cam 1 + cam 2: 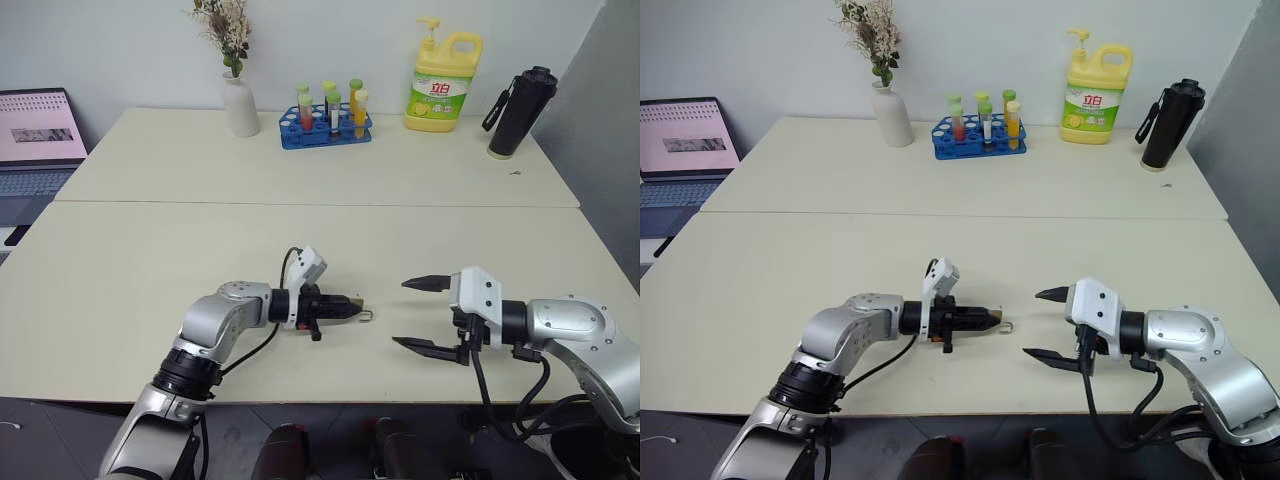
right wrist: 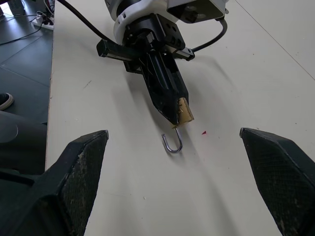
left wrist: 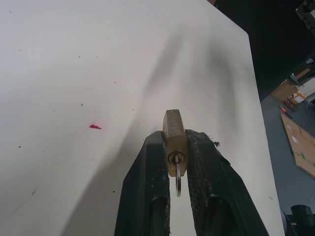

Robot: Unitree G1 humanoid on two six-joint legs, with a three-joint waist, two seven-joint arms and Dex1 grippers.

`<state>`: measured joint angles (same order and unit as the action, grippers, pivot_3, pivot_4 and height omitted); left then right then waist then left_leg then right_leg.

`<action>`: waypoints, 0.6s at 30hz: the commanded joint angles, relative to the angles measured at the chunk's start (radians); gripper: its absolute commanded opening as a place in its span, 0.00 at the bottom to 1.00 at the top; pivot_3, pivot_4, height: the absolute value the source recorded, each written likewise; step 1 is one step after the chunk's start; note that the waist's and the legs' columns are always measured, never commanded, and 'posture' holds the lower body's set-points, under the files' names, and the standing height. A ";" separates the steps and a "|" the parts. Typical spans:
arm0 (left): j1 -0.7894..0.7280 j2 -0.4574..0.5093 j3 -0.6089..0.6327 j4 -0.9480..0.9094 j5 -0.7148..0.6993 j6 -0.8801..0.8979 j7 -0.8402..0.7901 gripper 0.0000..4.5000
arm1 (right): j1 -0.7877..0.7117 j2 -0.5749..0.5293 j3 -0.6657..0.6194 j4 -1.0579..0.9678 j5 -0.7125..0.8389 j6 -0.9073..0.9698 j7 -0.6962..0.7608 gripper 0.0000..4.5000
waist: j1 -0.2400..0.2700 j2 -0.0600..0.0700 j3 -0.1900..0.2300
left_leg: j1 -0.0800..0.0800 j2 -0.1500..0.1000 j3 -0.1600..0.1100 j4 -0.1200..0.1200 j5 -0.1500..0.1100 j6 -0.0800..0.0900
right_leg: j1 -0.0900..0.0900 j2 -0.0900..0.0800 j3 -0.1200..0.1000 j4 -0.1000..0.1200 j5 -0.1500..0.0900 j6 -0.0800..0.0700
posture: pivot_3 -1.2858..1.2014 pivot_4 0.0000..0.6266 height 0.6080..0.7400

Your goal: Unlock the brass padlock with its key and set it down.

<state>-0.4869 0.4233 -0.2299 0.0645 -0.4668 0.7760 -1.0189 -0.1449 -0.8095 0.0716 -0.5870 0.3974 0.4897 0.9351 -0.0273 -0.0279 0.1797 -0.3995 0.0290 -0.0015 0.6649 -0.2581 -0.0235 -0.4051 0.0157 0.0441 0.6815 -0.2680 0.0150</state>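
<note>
Pinching the brass padlock [image 3: 174, 140] between its fingers, the left gripper [image 1: 340, 309] holds it low over the table [image 1: 300, 240], shackle swung open. The right gripper [image 1: 425, 314] stands wide open and empty, just beside it.

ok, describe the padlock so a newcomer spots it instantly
On the near cream table, find the left gripper. The brass padlock is pinched at its black fingertips, its thin silvery shackle hanging open like a hook: the only golden thing there.
</note>
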 commanded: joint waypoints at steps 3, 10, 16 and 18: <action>-0.026 -0.020 0.010 0.005 0.001 -0.011 0.005 0.04 | -0.022 0.007 -0.002 -0.028 0.017 0.003 -0.001 1.00 | 0.000 0.000 0.000 | 0.000 0.000 0.000 0.000 0.000 0.000 | 0.000 0.000 0.000 0.000 0.000 0.000 | 0.52 0.24 1.00; -0.039 -0.011 0.005 0.006 0.012 -0.032 -0.012 0.41 | -0.025 0.003 -0.005 -0.030 0.023 0.013 -0.001 1.00 | 0.000 0.000 0.000 | 0.000 0.000 0.000 0.000 0.000 0.000 | 0.000 0.000 0.000 0.000 0.000 0.000 | 0.52 0.24 1.00; -0.050 0.047 0.002 -0.038 0.025 -0.110 -0.094 0.84 | -0.023 -0.014 -0.021 -0.027 0.029 0.019 0.009 1.00 | 0.000 0.000 0.000 | 0.000 0.000 0.000 0.000 0.000 0.000 | 0.000 0.000 0.000 0.000 0.000 0.000 | 0.52 0.24 1.00; -0.058 0.074 0.008 -0.048 0.060 -0.179 -0.098 0.90 | -0.020 -0.021 -0.031 -0.027 0.036 0.024 0.010 1.00 | 0.000 0.000 0.000 | 0.000 0.000 0.000 0.000 0.000 0.000 | 0.000 0.000 0.000 0.000 0.000 0.000 | 0.52 0.24 1.00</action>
<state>-0.5214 0.4831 -0.2329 0.0630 -0.4262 0.6526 -1.1039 -0.1597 -0.8185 0.0708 -0.5871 0.4170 0.5137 0.9387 -0.0276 -0.0279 0.1797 -0.3995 0.0290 -0.0014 0.6647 -0.2581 -0.0235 -0.4052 0.0157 0.0440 0.6815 -0.2680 0.0150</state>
